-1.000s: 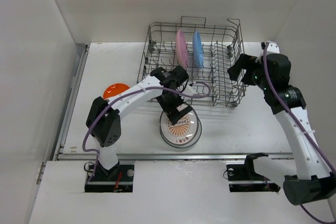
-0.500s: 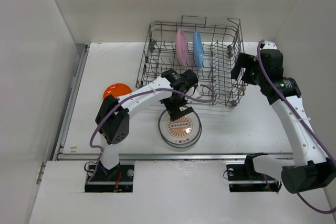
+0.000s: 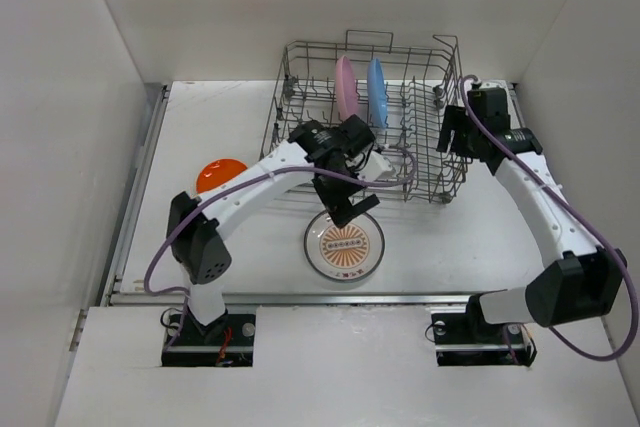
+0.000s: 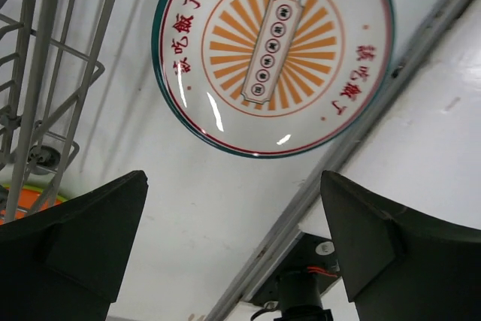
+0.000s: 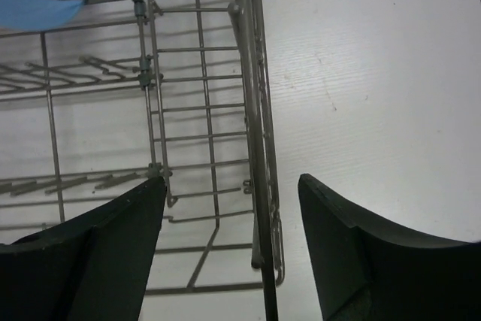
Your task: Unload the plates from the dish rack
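A sunburst plate (image 3: 344,244) lies flat on the counter (image 3: 450,237) at lower centre of the overhead view. Just above it in frame is the left claw (image 3: 343,205), its fingers wide apart and empty. A pink plate (image 3: 345,87) and a blue plate (image 3: 376,92) stand upright in the dish rack (image 3: 428,162) at upper centre. An orange plate (image 3: 220,173) lies at left. The right claw (image 3: 452,133) hangs over the rack's right-hand wall, fingers apart.

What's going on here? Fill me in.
Two arms are unloading plates from the dish rack. The left gripper hovers open by the sunburst plate, which lies flat on the table; an orange plate lies further left. The pink plate and blue plate stand in the rack. The right gripper, open, straddles the rack's right wall.
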Tool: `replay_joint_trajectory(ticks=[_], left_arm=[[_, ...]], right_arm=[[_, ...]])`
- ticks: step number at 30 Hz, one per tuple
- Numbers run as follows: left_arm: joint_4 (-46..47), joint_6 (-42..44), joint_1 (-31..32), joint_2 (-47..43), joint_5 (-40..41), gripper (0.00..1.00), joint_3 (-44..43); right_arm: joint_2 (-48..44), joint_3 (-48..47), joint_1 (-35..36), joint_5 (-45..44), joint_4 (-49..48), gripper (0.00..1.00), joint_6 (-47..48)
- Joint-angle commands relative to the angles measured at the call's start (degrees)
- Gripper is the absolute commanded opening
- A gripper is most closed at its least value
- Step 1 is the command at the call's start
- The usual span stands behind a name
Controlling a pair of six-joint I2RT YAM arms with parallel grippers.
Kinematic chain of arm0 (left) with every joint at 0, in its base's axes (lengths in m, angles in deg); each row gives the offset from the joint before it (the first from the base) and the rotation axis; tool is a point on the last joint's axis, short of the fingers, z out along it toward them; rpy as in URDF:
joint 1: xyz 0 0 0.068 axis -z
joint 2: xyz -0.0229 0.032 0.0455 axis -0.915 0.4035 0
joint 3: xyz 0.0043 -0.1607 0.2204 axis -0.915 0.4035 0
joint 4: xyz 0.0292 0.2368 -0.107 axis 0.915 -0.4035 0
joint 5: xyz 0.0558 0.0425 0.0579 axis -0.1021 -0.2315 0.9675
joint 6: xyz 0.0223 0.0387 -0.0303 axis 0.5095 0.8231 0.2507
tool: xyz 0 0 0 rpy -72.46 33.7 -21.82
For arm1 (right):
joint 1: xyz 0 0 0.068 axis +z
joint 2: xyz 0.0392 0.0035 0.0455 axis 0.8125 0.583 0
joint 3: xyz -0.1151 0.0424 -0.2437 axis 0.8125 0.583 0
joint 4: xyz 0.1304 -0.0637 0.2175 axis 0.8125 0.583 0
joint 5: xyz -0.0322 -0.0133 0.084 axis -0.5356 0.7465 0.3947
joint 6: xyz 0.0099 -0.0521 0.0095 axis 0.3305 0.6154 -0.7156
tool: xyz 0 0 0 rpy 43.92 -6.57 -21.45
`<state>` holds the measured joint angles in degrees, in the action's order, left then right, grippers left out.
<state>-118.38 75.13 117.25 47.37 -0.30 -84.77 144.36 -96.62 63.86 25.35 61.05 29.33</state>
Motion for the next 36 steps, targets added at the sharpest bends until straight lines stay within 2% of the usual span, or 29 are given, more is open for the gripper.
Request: replay_joint_trajectory(ticks=[1, 3, 4, 6, 7, 10, 11, 13, 17, 20, 21, 22, 23, 24, 26, 28, 30, 31, 36], left_arm=[[-2.99, -0.24, -2.52, -7.12, -7.01, 1.00, -2.86], [-1.07, -2.78, -5.68, -8.97, -6.41, 1.00, -2.86], [-0.45, -3.58, -6.83, -8.97, -5.53, 1.00, -2.86], [0.09, -4.20, -9.98, -10.38, -2.38, 1.00, -3.39], [0.61, -4.90, -11.05, -10.38, -1.23, 1.00, -3.39], [1.22, -6.22, -14.91, -10.91, 3.41, 1.00, -3.92], [1.75, -6.83, -15.62, -11.43, 5.44, 1.00, -3.92], [2.45, -8.07, -17.46, -11.96, 10.01, 1.00, -3.39], [3.60, -8.07, -20.37, -12.49, 12.84, 1.00, -2.69], [4.22, -8.07, -23.35, -11.88, 12.84, 1.00, -3.73], [4.22, -8.07, -24.06, -11.27, 12.84, 1.00, -4.44], [4.22, -8.07, -24.59, -10.48, 12.84, 1.00, -5.40], [4.22, -8.07, -25.29, -8.64, 12.84, 1.00, -7.76], [3.69, -8.07, -25.29, -7.58, 12.84, 1.00, -9.17], [3.69, -7.55, -25.29, -4.25, 12.84, 1.00, -12.07], [5.52, -7.54, -25.29, -1.78, 12.24, 1.00, -16.65], [8.77, -8.50, -25.29, 1.81, 12.23, 1.00, -20.07], [13.66, -9.29, -25.29, 2.97, 12.23, 1.00, -20.78], [27.67, -13.68, -25.29, 13.84, 7.83, 1.00, -27.80]], right_arm=[[3.15, -4.90, 0.59, -3.63, -5.04, 0.74, 2.81], [4.65, -6.05, 0.59, -4.95, -6.79, 0.62, 5.18], [5.18, -6.84, -0.02, -5.48, -7.68, 0.51, 5.97], [5.98, -7.54, -0.72, -5.49, -10.05, 0.38, 8.86], [6.50, -7.55, -0.73, -5.49, -13.19, 0.27, 10.10], [8.87, -8.95, -2.22, -3.03, -16.91, 0.16, 15.01], [10.01, -10.78, -2.75, -2.50, -16.92, 0.07, 15.55], [13.17, -12.55, -2.75, -3.64, -17.52, 0.01, 16.25], [17.83, -16.50, -3.45, -4.35, -20.69, 0.00, 20.65], [22.58, -22.82, -3.45, -4.87, -20.70, 0.00, 21.18], [23.81, -24.67, -3.45, -4.87, -19.48, 0.16, 21.18], [25.82, -28.43, -3.45, -4.87, -18.68, 0.49, 21.18], [26.62, -30.12, -3.45, -4.87, -17.80, 0.72, 21.18], [26.63, -31.70, -3.45, -4.87, -16.32, 0.89, 20.22], [26.12, -34.00, -3.45, -4.87, -16.30, 1.00, 18.64], [23.66, -33.31, -3.45, -3.65, -20.92, 1.00, 17.50], [19.18, -28.75, -1.79, -3.64, -26.12, 1.00, 17.49], [17.86, -27.34, -1.78, -3.03, -30.93, 1.00, 16.88], [15.99, -24.78, 0.06, 3.83, -34.49, 1.00, 15.21]])
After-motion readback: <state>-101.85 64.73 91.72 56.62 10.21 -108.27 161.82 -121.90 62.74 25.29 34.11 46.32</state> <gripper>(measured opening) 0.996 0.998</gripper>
